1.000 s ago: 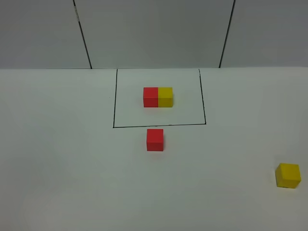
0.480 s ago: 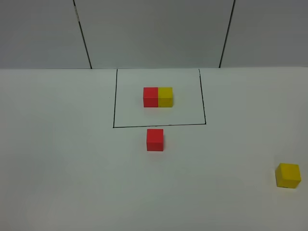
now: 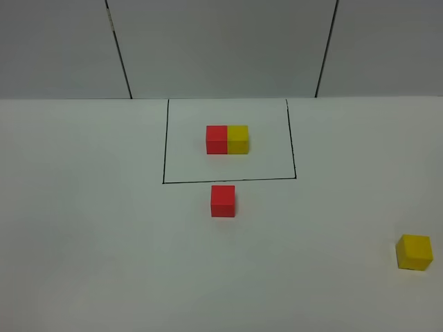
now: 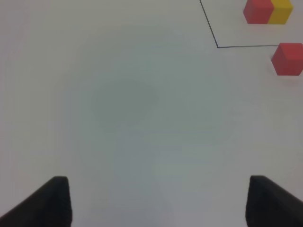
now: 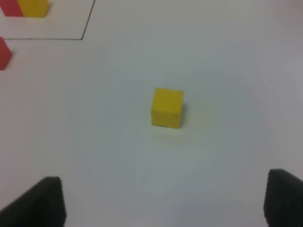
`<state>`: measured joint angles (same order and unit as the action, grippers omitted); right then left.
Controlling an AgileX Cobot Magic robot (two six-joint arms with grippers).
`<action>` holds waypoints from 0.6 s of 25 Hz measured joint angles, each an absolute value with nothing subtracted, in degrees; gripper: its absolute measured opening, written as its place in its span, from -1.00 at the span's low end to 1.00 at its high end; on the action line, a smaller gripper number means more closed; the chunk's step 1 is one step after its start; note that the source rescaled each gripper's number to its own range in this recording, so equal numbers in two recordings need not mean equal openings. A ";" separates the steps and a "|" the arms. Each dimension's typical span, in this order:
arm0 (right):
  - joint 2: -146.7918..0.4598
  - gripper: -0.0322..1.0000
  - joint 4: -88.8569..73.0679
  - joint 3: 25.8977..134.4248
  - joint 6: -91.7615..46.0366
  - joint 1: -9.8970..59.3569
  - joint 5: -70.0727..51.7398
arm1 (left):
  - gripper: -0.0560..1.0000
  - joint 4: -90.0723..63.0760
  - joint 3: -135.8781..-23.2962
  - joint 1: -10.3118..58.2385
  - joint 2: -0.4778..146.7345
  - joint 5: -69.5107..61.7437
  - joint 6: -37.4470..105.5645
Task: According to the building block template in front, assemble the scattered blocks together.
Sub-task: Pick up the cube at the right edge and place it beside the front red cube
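Positions appear unchanged: red cube [image 3: 223,200] near template [image 3: 227,139], yellow cube [image 3: 414,252] well apart.

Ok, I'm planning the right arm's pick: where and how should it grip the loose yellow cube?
Probably from straight above: lower the open right gripper and close on two opposite side faces of the yellow cube. It sits flat on the table with nothing beside it, and its flat parallel faces suit a pinch.

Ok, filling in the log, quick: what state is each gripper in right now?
Left gripper: open, holding nothing.
Right gripper: open, holding nothing; the loose yellow cube sits ahead of it, untouched.
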<state>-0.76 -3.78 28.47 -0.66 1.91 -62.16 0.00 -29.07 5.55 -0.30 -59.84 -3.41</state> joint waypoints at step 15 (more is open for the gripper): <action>-48.54 0.47 -20.93 32.30 -8.13 1.91 -45.93 | 0.52 0.00 -29.07 5.55 -0.30 -59.84 -3.41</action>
<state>-48.54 -20.93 32.30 -8.13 1.91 -45.93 0.00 -29.07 5.55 -0.30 -59.84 -3.41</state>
